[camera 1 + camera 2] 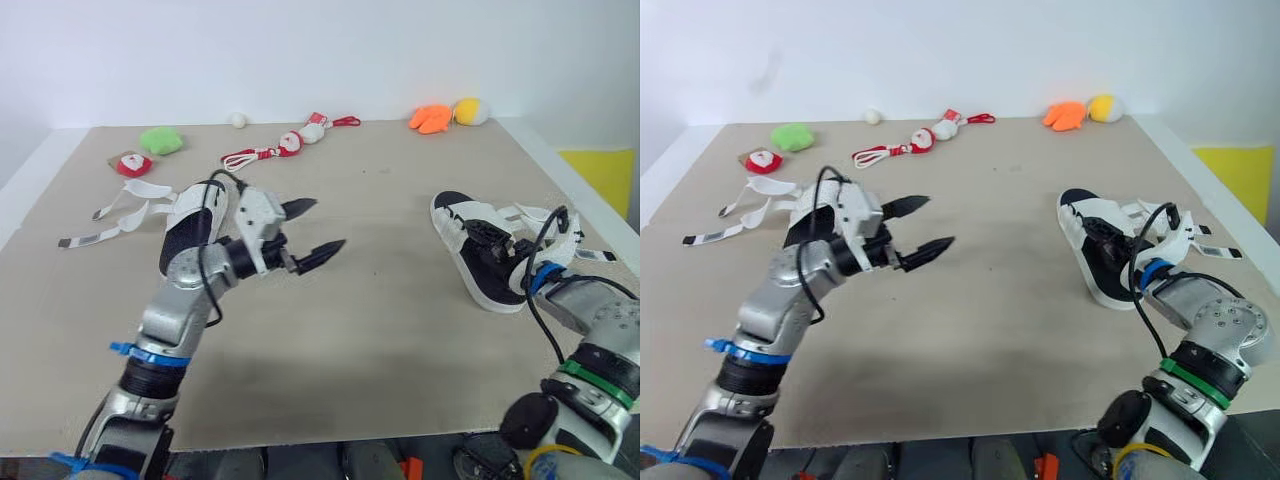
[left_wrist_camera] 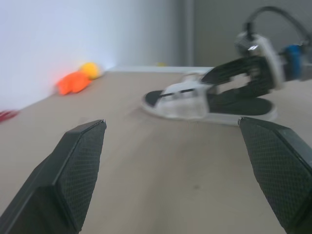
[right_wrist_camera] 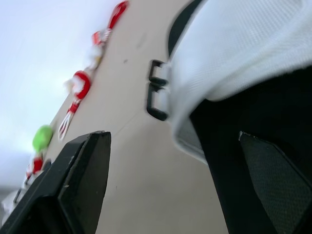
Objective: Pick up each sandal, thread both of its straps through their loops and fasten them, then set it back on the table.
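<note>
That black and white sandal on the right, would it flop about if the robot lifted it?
The sandal has a thick, flat sole, so it probably stays fairly stiff. Its straps lie spread loosely over the table, so they would likely dangle.

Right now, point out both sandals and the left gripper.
Left sandal (image 1: 140,189), left eye view, white strap.
Right sandal (image 1: 494,285), left eye view, black footbed.
Left gripper (image 1: 329,223), left eye view, between fingertips.

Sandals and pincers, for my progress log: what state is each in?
Right sandal: flat on the table, one strap trailing loose.
Left sandal: on the table, straps splayed loose.
Left pincer: open, empty, above the table.
Right pincer: open, straddling the right sandal's strap.
</note>
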You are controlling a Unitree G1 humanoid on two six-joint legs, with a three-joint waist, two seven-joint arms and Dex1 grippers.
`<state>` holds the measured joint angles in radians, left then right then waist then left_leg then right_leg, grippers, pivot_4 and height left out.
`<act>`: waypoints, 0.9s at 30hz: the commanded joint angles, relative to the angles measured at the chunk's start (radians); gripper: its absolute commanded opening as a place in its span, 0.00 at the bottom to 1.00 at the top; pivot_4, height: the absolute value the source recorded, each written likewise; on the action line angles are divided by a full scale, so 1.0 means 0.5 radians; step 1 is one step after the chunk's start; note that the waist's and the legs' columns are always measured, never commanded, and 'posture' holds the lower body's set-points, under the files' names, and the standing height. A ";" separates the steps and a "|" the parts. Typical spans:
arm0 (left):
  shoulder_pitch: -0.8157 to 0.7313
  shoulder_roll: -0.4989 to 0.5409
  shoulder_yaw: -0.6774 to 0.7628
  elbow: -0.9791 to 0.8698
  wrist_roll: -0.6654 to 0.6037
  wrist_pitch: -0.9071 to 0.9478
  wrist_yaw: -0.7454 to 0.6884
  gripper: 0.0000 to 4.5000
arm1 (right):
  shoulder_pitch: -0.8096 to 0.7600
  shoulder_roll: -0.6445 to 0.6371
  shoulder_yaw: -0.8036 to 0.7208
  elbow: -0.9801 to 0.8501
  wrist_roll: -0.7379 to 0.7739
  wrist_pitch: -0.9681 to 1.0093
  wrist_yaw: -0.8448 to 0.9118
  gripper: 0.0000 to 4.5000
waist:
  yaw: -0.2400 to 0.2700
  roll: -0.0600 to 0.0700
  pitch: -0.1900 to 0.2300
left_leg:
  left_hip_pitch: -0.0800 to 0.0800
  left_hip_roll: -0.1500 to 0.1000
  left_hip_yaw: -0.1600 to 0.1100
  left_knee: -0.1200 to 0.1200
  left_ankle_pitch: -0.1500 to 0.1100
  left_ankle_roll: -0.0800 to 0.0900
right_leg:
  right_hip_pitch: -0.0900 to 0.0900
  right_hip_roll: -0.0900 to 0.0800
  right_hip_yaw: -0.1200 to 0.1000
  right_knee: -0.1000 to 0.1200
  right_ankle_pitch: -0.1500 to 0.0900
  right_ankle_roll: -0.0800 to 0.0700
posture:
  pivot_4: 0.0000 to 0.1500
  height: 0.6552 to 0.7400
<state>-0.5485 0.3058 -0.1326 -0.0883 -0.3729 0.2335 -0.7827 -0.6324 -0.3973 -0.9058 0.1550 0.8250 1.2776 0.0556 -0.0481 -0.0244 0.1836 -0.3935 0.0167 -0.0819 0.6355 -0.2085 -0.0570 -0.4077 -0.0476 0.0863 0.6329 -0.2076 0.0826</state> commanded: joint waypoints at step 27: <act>-0.035 -0.097 -0.058 0.029 -0.006 0.153 -0.119 1.00 | -0.221 0.108 -0.057 0.451 0.321 -0.770 -0.400 0.20 | -0.008 0.013 0.001 | 0.000 0.002 0.002 -0.001 -0.003 0.012 | -0.001 0.014 0.021 -0.002 -0.002 -0.002 | 1.00 1.00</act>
<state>-0.5584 0.2537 -0.1637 -0.0222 -0.3620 0.3115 -0.8373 -0.7348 -0.3223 -0.9438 0.3799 0.9774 0.9173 -0.1574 -0.0522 -0.0180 0.1840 -0.3935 0.0177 -0.0810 0.6348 -0.2099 -0.0510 -0.4079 -0.0398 0.0977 0.6318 -0.2089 0.0818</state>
